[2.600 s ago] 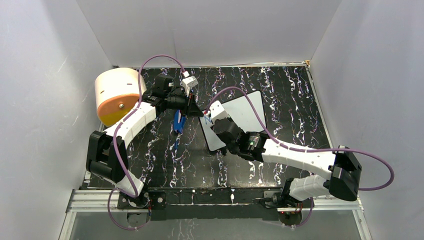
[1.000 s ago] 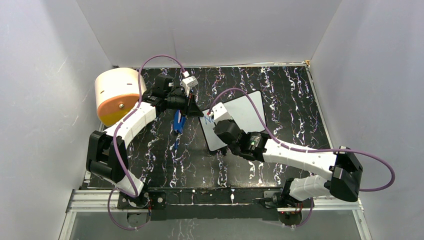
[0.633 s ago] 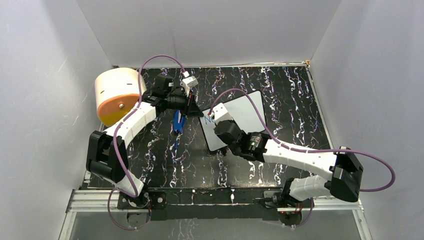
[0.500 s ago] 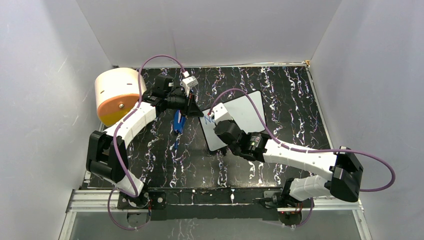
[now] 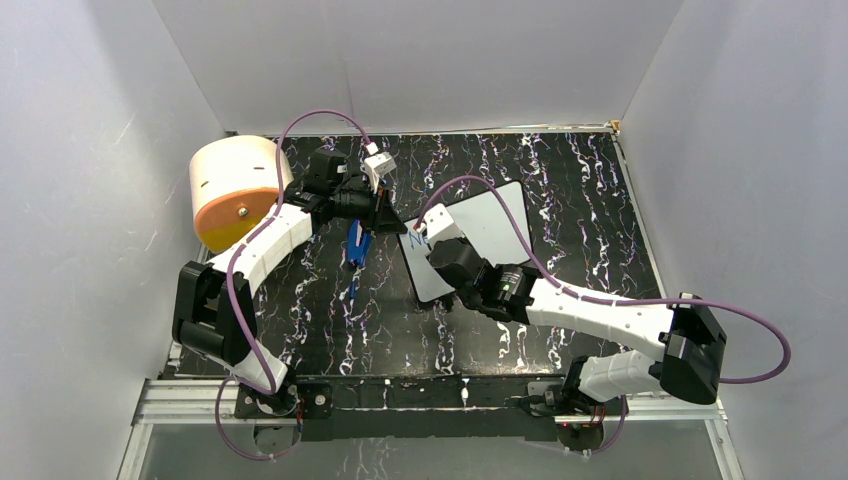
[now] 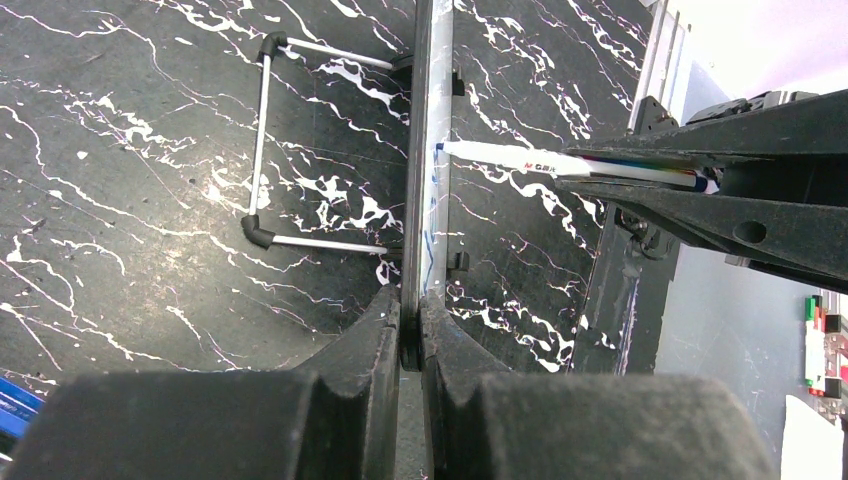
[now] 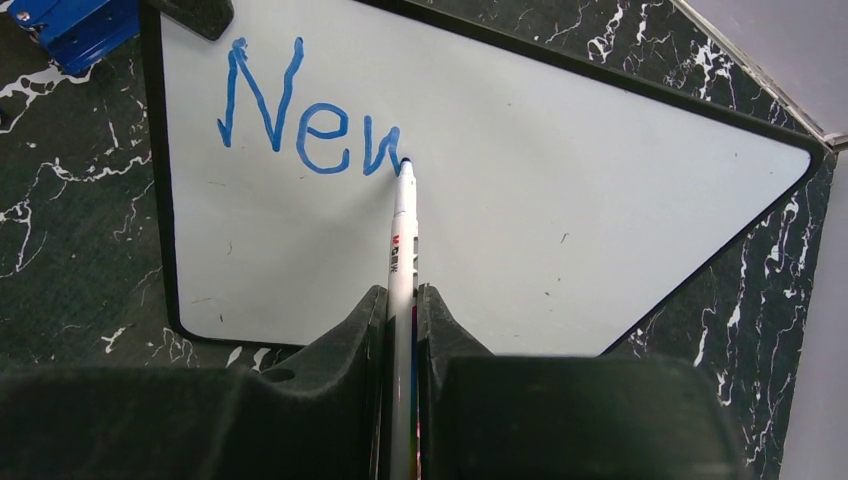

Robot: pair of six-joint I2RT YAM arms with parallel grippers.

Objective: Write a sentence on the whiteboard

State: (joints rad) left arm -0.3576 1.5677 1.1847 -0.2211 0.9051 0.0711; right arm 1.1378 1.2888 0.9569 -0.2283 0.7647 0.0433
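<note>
So far only the first word is down: the sentence [image 7: 300, 120] reads "New" in blue handwritten marker strokes, at the far-left corner of the whiteboard [image 7: 560, 200], a small flat white rectangular board with a thin black frame and rounded corners. It sits skewed on the black white-veined marble-pattern table [image 5: 560, 165], just right of centre, with a blue object [image 5: 358, 243] just beside it on the left. The right gripper [image 7: 400, 300] is clamped on a slim white marker pen [image 7: 403, 235], whose tip touches the board at the end of the "w". The left gripper [image 6: 410, 315] is pinched on the board's black edge at that same far-left corner, steadying it. The board is propped up, not lying flat. Most of the writing looks to be ahead, and I see a few ways it could spoil. Only one corner is held, so a hard sideways stroke might pivot the board and bend the letters. The pen is long and gripped well back from its tip – too much pressure could tilt it in the jaws or push it up through them, leaving faint or broken lines. The right arm's purple cable [image 5: 520, 225] arches over the white surface, and any brush against fresh ink would smear it.
</note>
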